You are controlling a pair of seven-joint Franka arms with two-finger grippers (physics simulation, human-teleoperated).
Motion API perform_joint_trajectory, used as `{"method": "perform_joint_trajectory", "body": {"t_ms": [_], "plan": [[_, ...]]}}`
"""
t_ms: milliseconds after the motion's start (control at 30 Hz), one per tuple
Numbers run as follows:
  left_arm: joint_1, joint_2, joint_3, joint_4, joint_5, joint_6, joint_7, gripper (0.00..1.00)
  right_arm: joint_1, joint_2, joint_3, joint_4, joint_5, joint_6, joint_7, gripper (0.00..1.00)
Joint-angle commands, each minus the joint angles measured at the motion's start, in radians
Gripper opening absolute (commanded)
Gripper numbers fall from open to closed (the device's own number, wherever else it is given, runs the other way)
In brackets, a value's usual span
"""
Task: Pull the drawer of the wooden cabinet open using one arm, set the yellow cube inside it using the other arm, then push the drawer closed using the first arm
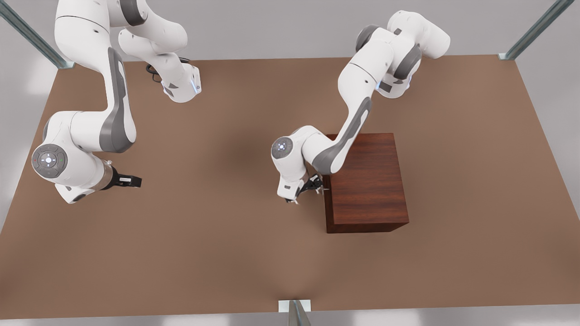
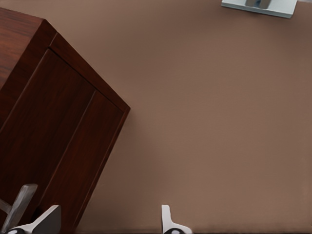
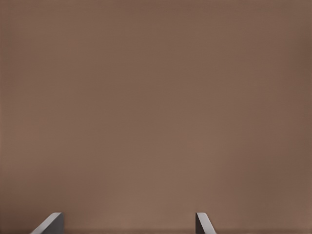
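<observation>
The wooden cabinet [image 1: 367,181] stands right of centre on the table in the front view. Its dark front face [image 2: 63,141], with the drawer, looks flush with the body. The silver handle [image 2: 19,204] sticks out from that face. My left gripper [image 1: 312,185] is open at the cabinet's front, and one of its fingers [image 2: 48,219] lies right beside the handle without closing on it. Over bare table at the front view's left, my right gripper [image 1: 129,181] hangs open and holds nothing [image 3: 127,223]. The yellow cube is out of view.
A brown table [image 1: 204,253] carries the scene. A metal bracket [image 1: 294,308] sits at the middle of its near edge, also seen from the left wrist as the bracket [image 2: 258,6]. Frame posts [image 1: 534,31] rise at the far corners.
</observation>
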Motion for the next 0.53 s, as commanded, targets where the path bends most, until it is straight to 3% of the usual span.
{"method": "perform_joint_trajectory", "body": {"t_ms": [0, 100, 133, 200, 267, 333, 400, 500], "plan": [[-0.003, -0.019, -0.001, -0.023, 0.000, 0.003, 0.035, 1.00, 0.000, -0.001, 0.000, 0.000, 0.001, -0.001, -0.002, 1.00], [-0.010, -0.089, 0.001, -0.019, -0.105, -0.039, 0.015, 1.00, -0.001, -0.001, 0.000, 0.000, 0.001, -0.001, -0.003, 1.00], [0.037, -0.213, 0.003, -0.025, -0.226, -0.168, 0.080, 1.00, -0.001, -0.001, 0.000, 0.000, 0.001, -0.001, -0.002, 1.00], [0.246, -0.414, 0.004, -0.051, -0.383, -0.455, 0.688, 1.00, -0.002, -0.001, 0.000, 0.000, 0.001, -0.001, -0.003, 1.00], [0.476, -0.523, 0.010, -0.195, -0.454, -0.435, 1.200, 1.00, 0.000, -0.001, 0.000, 0.000, 0.001, -0.001, -0.003, 1.00], [0.556, -0.723, 0.016, -0.527, -0.454, -0.166, 1.325, 1.00, -0.002, -0.001, 0.000, 0.000, 0.001, -0.001, -0.003, 1.00], [0.556, -0.680, 0.016, -0.315, -0.438, -0.314, 1.225, 1.00, -0.003, -0.001, 0.000, 0.000, 0.001, -0.001, -0.003, 1.00], [0.551, -0.648, 0.015, -0.284, -0.388, -0.316, 1.228, 1.00, -0.005, -0.001, 0.000, 0.000, 0.001, -0.004, -0.003, 1.00]]}}
